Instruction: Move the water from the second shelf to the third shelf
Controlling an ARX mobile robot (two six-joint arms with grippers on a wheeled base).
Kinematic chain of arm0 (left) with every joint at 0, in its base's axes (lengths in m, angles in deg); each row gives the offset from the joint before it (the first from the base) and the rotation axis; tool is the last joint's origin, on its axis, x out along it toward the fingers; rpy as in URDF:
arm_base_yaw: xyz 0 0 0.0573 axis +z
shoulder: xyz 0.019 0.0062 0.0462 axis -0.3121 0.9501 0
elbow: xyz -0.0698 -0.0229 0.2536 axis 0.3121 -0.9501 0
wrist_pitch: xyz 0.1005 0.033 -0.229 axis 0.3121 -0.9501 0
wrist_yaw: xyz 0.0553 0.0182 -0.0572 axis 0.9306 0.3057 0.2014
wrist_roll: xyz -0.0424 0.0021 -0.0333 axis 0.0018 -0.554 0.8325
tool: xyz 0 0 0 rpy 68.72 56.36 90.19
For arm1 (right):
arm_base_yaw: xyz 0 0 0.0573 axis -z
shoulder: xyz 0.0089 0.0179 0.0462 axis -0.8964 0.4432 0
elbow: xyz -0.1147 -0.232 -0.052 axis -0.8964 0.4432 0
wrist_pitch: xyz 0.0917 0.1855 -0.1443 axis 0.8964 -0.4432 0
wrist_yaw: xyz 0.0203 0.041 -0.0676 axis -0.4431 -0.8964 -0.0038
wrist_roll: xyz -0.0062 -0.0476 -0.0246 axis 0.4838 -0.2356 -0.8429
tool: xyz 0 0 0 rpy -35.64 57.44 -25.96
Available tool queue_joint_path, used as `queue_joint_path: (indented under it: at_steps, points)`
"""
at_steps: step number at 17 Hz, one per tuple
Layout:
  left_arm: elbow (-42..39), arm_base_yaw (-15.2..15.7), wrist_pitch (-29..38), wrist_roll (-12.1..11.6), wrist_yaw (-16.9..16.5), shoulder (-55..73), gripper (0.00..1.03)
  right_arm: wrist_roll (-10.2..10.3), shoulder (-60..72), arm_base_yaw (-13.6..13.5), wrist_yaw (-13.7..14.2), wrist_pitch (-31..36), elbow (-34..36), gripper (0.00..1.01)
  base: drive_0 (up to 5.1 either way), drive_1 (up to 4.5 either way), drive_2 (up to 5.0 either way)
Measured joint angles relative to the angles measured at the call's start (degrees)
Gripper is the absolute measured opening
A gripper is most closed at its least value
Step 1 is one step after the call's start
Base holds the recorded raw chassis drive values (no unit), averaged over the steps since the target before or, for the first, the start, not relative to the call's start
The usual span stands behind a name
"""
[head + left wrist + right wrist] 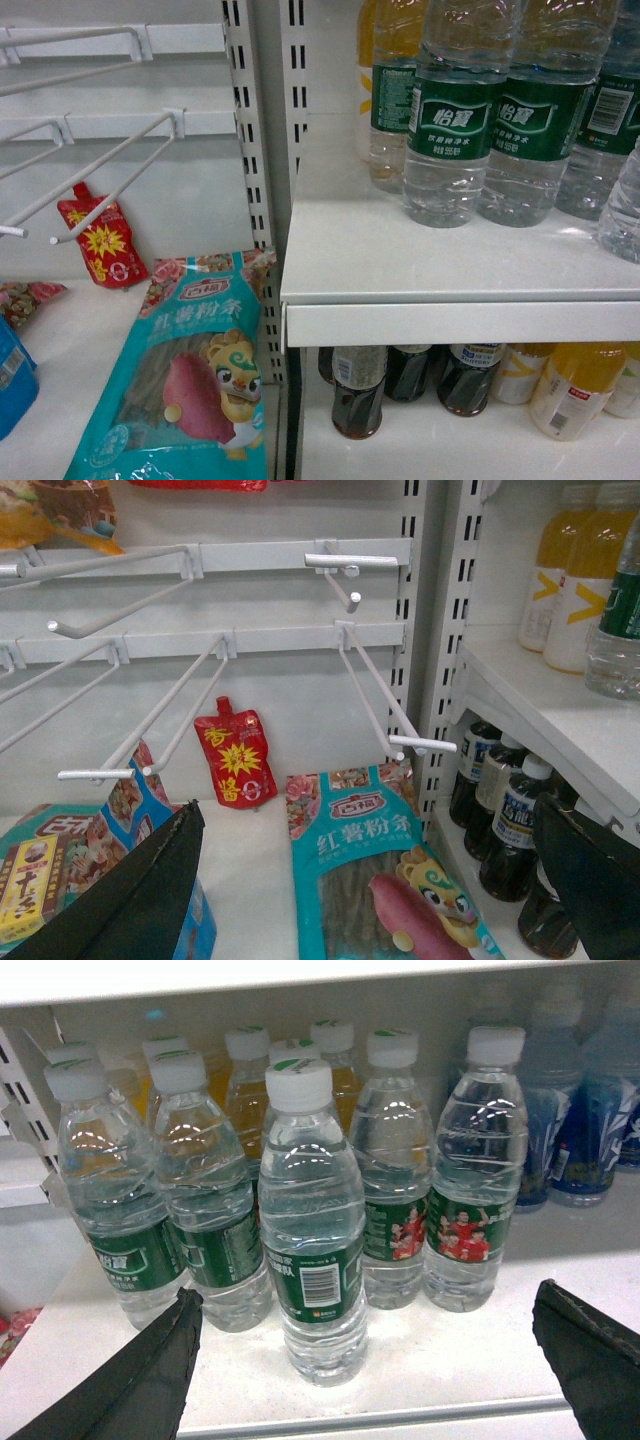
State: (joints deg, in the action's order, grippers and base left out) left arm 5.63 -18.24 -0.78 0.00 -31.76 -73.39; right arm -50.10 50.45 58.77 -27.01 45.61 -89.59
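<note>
Several water bottles with dark green labels stand on a white shelf [480,1350]. The nearest water bottle [312,1240] stands upright in front of the others, white cap on, barcode facing me. My right gripper [367,1295] is open, its dark fingers [140,1380] wide apart. It sits just in front of the shelf edge, and this bottle is left of centre between the fingers, untouched. In the head view the same water bottles [452,120] stand on the shelf board [400,260]; neither gripper shows there. My left gripper [365,880] is open and empty over the lower left bay.
Dark cola bottles [357,390] and yellow drinks [575,390] stand on the shelf below. A teal noodle packet [190,380], a red pouch [100,245] and white wire hooks [110,190] fill the left bay. Blue bottles [590,1130] stand at the right; an upper shelf [300,975] hangs overhead.
</note>
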Motion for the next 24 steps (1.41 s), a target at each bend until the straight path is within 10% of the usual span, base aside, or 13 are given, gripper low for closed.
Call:
queue_joint_path:
  at_steps: [2, 9, 24]
  points:
    - [0.00, 0.00, 0.00, 0.00, -0.02, 0.00, 0.98, -0.11, -5.97, 3.28, -3.39, 1.33, 2.38, 0.91, 0.0, 0.00, 0.0]
    - [0.00, 0.00, 0.02, 0.00, -0.02, 0.00, 0.98, -3.48, -20.13, 4.94, -5.51, 5.38, 21.55, 0.04, 0.0, 0.00, 0.0]
    - [0.00, 0.00, 0.02, 0.00, 0.00, 0.00, 0.98, -3.72, -38.84, 4.94, -5.53, -4.81, 28.85, 0.02, 0.0, 0.00, 0.0]
